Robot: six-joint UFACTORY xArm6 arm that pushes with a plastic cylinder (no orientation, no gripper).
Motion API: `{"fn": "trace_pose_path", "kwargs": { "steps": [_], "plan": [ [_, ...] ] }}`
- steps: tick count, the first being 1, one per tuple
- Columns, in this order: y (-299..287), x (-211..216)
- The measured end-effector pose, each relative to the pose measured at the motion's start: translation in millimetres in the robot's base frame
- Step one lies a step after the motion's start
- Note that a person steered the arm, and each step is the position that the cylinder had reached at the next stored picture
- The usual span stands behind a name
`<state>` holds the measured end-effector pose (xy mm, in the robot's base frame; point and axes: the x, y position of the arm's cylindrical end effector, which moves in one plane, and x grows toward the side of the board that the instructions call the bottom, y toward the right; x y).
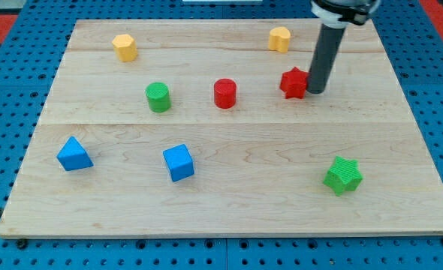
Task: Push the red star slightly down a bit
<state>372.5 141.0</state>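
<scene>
The red star [293, 82] lies on the wooden board [229, 217] in the upper right part of the view. My tip [315, 91] stands right beside the star on its right side, touching or almost touching it. The dark rod rises from there toward the view's top.
A red cylinder [224, 93] and a green cylinder [158, 97] lie to the star's left. A yellow block [279, 39] sits above the star, a yellow hexagon [125, 47] at top left. A blue triangle [73, 154], a blue cube [179, 163] and a green star [343, 175] lie lower down.
</scene>
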Motion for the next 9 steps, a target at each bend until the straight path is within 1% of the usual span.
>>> {"fn": "trace_pose_path", "kwargs": {
  "steps": [1, 2, 3, 4, 5, 6, 7, 8, 9],
  "plan": [
    [17, -36],
    [1, -85],
    [-19, -71],
    [-3, -71],
    [36, -71],
    [53, -71],
    [53, -71],
    [44, -67],
    [-6, -67]
  ]
}}
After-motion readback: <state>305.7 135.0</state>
